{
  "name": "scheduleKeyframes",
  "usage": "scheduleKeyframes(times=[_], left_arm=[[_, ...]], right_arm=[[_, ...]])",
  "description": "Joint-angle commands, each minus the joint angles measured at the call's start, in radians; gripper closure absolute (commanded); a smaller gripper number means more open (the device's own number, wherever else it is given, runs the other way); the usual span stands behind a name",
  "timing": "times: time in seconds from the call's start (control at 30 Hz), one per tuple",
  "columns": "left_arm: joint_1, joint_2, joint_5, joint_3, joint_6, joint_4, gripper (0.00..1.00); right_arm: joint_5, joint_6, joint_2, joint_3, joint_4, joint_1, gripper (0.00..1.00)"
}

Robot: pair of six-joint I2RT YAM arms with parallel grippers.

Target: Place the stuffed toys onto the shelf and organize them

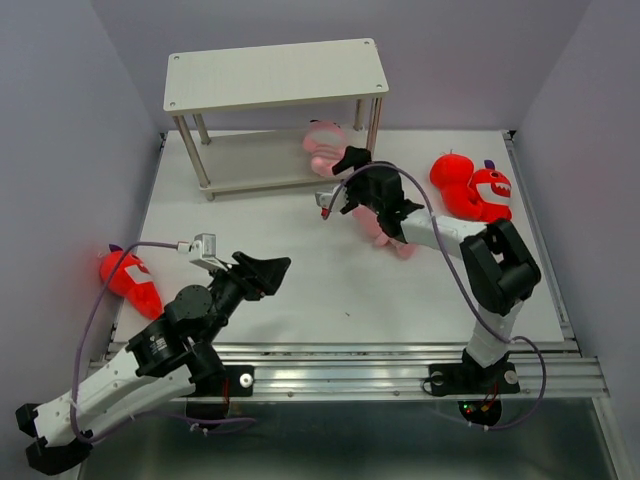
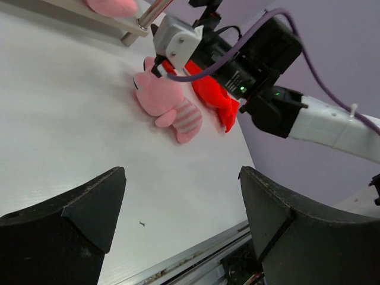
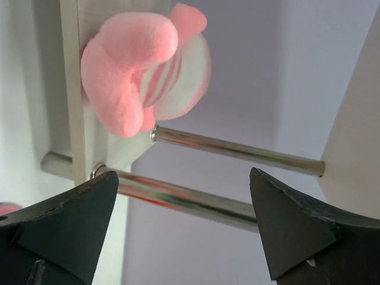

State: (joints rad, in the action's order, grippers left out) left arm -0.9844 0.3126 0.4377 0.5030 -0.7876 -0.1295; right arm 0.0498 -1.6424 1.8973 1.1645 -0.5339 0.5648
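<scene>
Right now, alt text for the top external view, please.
The right gripper hangs open by the right end of the pale two-tier shelf, whose lower board holds a pink striped plush. A second pink plush lies on the white table under that arm; one red shark plush sits far right, another red shark far left; the left gripper is open.

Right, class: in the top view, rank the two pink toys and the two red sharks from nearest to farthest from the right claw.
1. Upper pink toy: on the lower board of the shelf, beside the right claw.
2. Lower pink toy: loose in front of the shelf.
3. Right red shark: right side.
4. Left red shark: far left.
</scene>
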Motion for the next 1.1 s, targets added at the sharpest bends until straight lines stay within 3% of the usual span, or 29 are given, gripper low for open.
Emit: scheduleKeyframes(times=[0.0, 0.03, 0.13, 0.23, 0.33, 0.47, 0.6, 0.73, 1.07], left_arm=[[0.004, 0.046, -0.024, -0.001, -0.015, 0.067, 0.12], [0.006, 0.054, -0.033, 0.000, -0.016, 0.073, 0.12], [0.006, 0.085, -0.056, 0.000, -0.019, 0.091, 0.12], [0.006, 0.118, -0.080, -0.015, -0.024, 0.129, 0.12], [0.006, 0.161, -0.114, -0.030, -0.032, 0.197, 0.12], [0.006, 0.226, -0.139, -0.053, -0.045, 0.251, 0.12], [0.009, 0.273, -0.169, -0.078, -0.062, 0.301, 0.12], [0.010, 0.315, -0.189, -0.099, -0.079, 0.355, 0.12], [0.020, 0.414, -0.234, -0.159, -0.119, 0.470, 0.12]], right_arm=[[0.021, 0.208, -0.135, 0.088, 0.344, 0.010, 0.01], [0.065, 0.313, -0.154, 0.125, 0.571, 0.010, 0.01], [0.189, 0.545, -0.201, 0.294, 0.965, 0.001, 0.00], [0.300, 0.780, -0.213, 0.423, 1.229, -0.035, 0.00], [0.518, 0.922, -0.231, 0.440, 1.336, -0.133, 0.00], [0.656, 1.062, -0.234, 0.394, 1.336, -0.294, 0.00], [0.648, 1.107, -0.187, 0.374, 1.335, -0.351, 0.05], [0.631, 1.138, -0.136, 0.366, 1.319, -0.352, 0.07], [0.464, 1.279, -0.018, 0.340, 1.100, -0.315, 0.09]])
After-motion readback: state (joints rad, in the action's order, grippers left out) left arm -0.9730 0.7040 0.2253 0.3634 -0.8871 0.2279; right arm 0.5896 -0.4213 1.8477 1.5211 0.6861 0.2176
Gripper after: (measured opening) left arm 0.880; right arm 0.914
